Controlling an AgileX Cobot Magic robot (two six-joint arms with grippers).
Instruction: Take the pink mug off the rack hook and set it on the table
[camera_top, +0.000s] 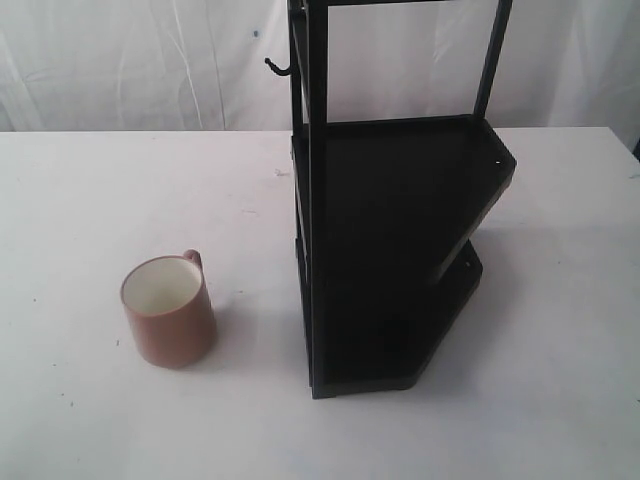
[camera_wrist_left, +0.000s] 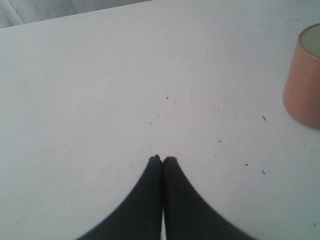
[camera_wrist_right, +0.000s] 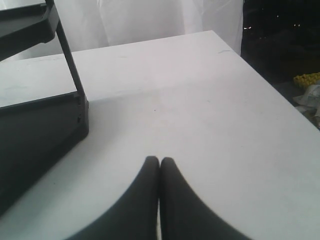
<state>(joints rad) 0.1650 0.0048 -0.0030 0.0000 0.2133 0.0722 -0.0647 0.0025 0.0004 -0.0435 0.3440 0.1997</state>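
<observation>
Standing upright on the white bench (camera_top: 100, 200), the pink mug (camera_top: 168, 312) sits near the black rack (camera_top: 390, 250), on its left, handle turned to the far side, cream inside showing. The hook (camera_top: 277, 68) juts left from the rack's post, high up. The left gripper (camera_wrist_left: 162, 159) hangs over the bench near the mug, fingers pressed together. The right gripper (camera_wrist_right: 159, 160), fingers also together, hangs over the bench beside the rack's base.
</observation>
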